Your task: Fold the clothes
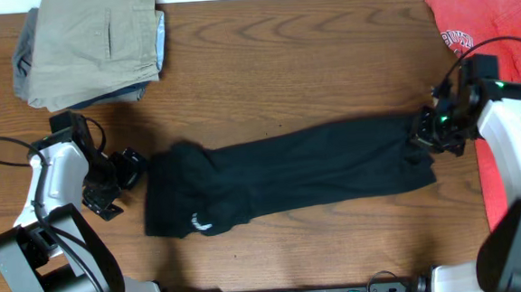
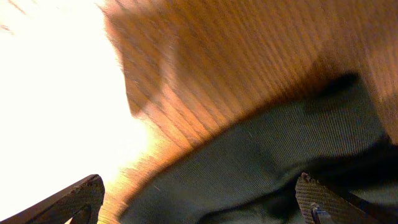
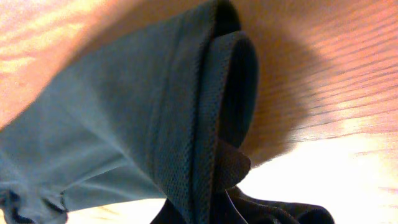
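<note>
From overhead, your black soft-fabric collared shirt point(image 1: 289, 176) lies as a long band across the brown wooden table point(image 1: 283, 63), with its long axis running left to right. The right gripper point(image 1: 426, 136) sits at the band's right end, pinched closed on the fabric. The left gripper point(image 1: 124, 171) stands just beside the left end, over bare wood. Each arm is nearest its own end, so the fold turns on carrying one end along that axis.

The left wrist view adds what overhead hides: the fingers point(image 2: 78, 196) are spread fully apart and grip nothing, and the shirt's edge lies below them, toward the right finger.

The right wrist view shows the doubled hem bunched at the closed jaws. Its shadow suggests it is raised slightly off the wood.
</note>
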You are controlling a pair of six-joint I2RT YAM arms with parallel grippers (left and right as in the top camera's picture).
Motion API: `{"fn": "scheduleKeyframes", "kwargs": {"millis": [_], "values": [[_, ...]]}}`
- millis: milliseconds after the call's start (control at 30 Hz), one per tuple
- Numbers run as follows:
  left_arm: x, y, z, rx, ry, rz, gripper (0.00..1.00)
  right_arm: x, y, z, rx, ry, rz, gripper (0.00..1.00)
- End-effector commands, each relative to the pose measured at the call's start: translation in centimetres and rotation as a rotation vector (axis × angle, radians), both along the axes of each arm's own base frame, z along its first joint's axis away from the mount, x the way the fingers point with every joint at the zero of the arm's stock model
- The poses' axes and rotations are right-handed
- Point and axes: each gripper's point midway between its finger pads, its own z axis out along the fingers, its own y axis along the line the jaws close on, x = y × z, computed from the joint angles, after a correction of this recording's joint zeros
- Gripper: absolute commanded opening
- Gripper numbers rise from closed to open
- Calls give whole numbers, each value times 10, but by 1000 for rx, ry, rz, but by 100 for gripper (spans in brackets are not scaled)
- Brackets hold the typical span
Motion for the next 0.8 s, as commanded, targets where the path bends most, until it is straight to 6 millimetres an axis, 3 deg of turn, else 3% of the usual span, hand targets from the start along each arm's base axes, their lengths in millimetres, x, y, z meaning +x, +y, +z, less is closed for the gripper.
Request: {"fn": "scheduleKeyframes", "kwargs": {"millis": [0,233,467,767], "values": [[4,-6,2,-3,-14,-37,100,2,2,21,-25,-64,15,1],[9,-12,2,2,-28,-64,100,2,39,25,-7,-77,103,1],[9,-13,2,2,-28,-70,100,16,82,28,14,-128,132,1],[9,-13,2,2,-28,-70,100,23,120,18,17,-131,127,1]]}}
